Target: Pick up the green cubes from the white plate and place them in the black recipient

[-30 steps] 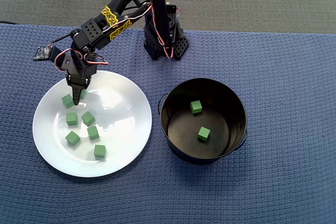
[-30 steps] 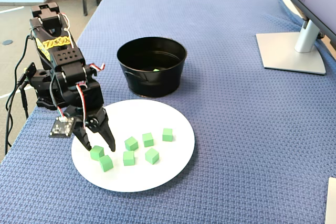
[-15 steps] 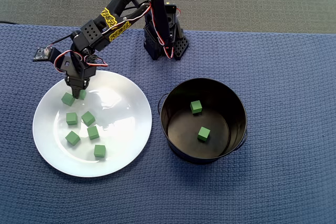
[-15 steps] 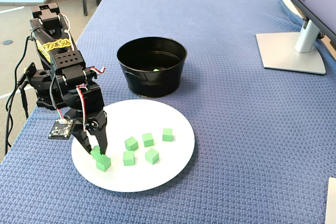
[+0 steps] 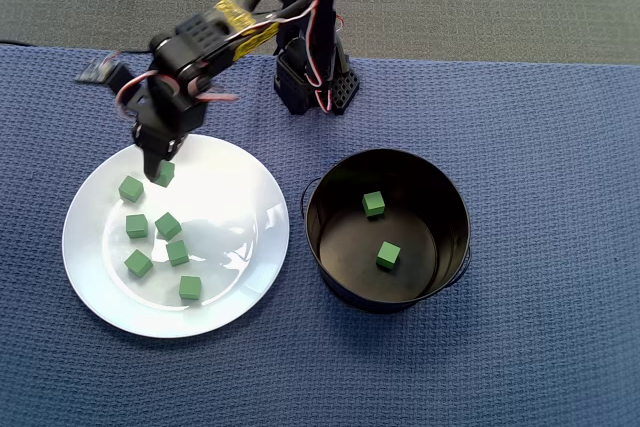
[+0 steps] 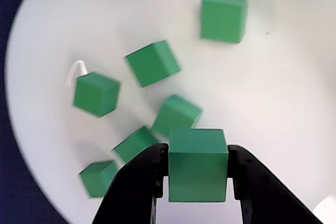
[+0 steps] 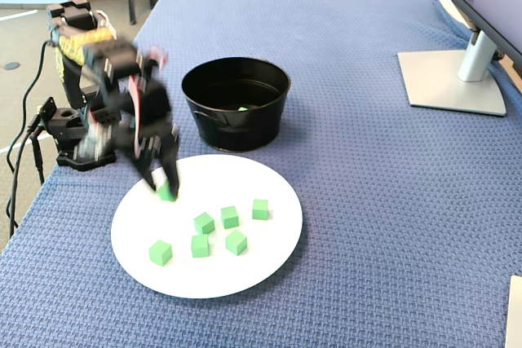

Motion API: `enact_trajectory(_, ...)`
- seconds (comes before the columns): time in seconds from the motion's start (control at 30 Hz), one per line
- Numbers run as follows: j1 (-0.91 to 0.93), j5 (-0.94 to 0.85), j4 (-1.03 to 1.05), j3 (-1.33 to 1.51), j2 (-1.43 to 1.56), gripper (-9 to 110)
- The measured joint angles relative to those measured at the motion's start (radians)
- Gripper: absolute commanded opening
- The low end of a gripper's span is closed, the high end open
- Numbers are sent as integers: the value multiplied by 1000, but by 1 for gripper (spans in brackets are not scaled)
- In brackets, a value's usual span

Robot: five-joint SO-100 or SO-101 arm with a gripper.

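The two black fingers point(image 6: 128, 187) are squeezed tight on one green cube point(image 6: 198, 164), held up over the white plate point(image 5: 245, 247). Six more cubes sit on the plate, and two already lie inside the black pot point(image 5: 330, 247) beside it on the bench. So seven are left to move, counting the held one.

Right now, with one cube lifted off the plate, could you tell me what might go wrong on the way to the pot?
The claw pinches the held green cube only at its two sides, and the arm shows motion blur in the fixed view, so a fast swing might shake it loose. The black pot has tall walls; a low carry could clip its rim. A release near the rim might bounce the cube out onto the blue cloth.
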Motion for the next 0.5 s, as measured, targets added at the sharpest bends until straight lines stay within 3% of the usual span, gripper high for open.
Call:
enact_trajectory(0.13, -169, 179, 117, -101, 120, 0)
enact_trajectory(0.5, -916, 541, 252, -181, 152, 0)
